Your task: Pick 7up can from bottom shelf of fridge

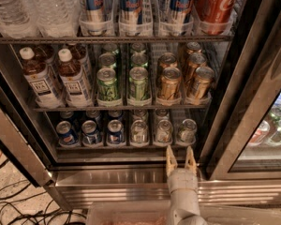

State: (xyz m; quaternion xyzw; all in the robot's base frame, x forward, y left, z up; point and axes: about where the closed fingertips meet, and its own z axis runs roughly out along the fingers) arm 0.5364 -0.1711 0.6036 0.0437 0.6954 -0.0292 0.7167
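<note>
Gripper fingers spread and empty, just near of the bottom shelf; 7up can sits rightmost in the row, so going in off-line risks knocking the pale can touching-close on its left.

Blue cans read "Red Bull" and the red can bears Coca-Cola script, well above the gripper at the ledge.

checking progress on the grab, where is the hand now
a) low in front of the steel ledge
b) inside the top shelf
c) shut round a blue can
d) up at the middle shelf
a: the hand sits open and empty in front of the steel ledge, just below the bottom shelf, right of centre.
</note>
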